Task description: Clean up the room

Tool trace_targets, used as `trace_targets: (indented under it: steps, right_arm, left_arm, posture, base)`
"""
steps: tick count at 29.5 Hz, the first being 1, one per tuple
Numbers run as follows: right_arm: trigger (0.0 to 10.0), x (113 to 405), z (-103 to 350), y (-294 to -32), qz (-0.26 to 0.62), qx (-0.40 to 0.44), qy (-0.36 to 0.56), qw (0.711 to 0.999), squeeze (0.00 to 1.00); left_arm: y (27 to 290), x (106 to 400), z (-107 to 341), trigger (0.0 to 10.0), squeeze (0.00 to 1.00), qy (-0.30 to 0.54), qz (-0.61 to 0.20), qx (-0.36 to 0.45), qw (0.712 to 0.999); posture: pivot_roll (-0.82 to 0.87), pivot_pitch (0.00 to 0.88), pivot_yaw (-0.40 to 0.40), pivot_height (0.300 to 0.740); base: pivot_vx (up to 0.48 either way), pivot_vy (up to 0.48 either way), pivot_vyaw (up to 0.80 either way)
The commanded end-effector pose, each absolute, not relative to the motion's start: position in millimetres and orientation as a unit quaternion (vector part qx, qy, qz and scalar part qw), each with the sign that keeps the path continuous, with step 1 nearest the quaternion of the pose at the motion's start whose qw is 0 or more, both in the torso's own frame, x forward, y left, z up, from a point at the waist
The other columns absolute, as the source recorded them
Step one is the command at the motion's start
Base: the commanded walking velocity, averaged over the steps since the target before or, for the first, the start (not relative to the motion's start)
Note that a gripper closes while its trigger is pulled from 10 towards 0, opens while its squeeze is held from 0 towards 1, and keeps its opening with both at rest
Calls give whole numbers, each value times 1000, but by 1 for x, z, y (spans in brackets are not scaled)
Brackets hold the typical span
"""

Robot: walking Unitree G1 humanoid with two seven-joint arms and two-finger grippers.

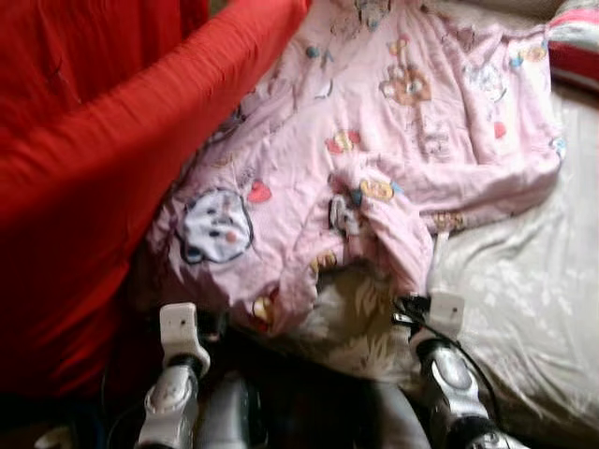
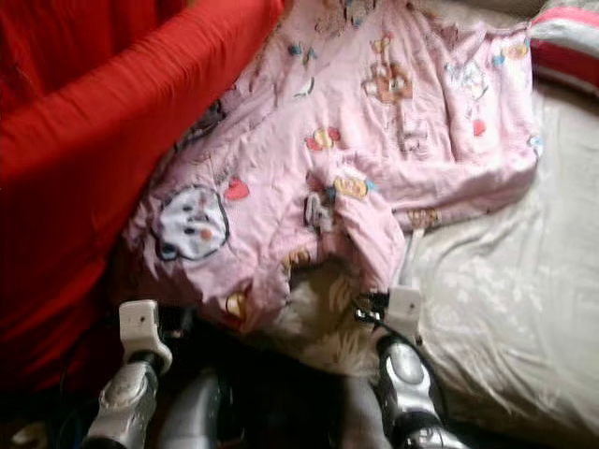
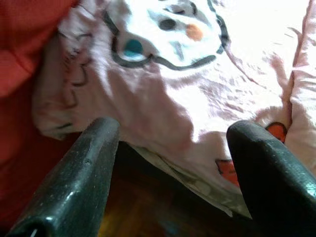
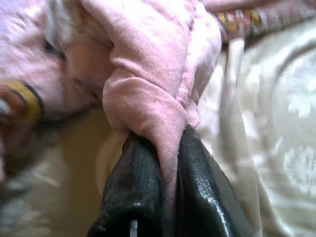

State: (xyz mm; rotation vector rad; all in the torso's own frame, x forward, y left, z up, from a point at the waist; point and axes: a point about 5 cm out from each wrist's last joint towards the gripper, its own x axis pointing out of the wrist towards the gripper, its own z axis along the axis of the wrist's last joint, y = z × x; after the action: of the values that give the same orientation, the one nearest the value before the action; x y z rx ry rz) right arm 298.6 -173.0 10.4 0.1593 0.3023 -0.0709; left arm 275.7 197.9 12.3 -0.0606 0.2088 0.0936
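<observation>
On bed: right gripper (image 4: 165, 148) pinching pink blanket (image 1: 393, 122) fold; left gripper (image 3: 173, 148) spread, apparently near edge.

A blanket (image 1: 393, 140) lies spread over a bed sheet (image 1: 524, 290), which reaches out to its right and toward the robot. A padded piece of furniture stands to the blanket's left, its edge touching the blanket. A pillow (image 1: 576, 42) sits at the far right, behind the sheet. The right gripper (image 4: 165, 163) is at the blanket's near edge with a fold between its fingers. The left gripper (image 3: 173, 163) is near the blanket's left corner.
</observation>
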Motion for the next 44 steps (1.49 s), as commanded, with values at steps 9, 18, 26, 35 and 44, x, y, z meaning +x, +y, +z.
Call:
trace_targets:
  steps: [9,18,26,35,44]
  right_arm:
    - [10000,294,7,-178,-42,73,154,984,0]
    - [10000,294,7,-175,-34,69,152,985,0]
    - [10000,294,7,-174,-34,67,154,985,0]
    - [10000,293,5,-173,-35,65,158,985,0]
    - [10000,291,3,-172,-37,66,164,984,0]
  left_arm:
    - [218,241,-24,10000,0,198,97,-41,975]
    - [222,223,-41,10000,0,244,118,-49,961]
    - [218,220,-44,10000,0,250,114,-50,960]
    - [219,219,-45,10000,0,254,111,-51,960]
    - [217,220,-44,10000,0,249,104,-50,961]
  posture:
    - [66,229,-36,740]
    - [63,237,-39,740]
    - [65,240,-39,740]
    - [68,249,-33,740]
    - [70,255,-28,740]
  base:
    - [0,0,0]
    - [0,0,0]
    - [0,0,0]
    - [0,0,0]
    - [-171,0,0]
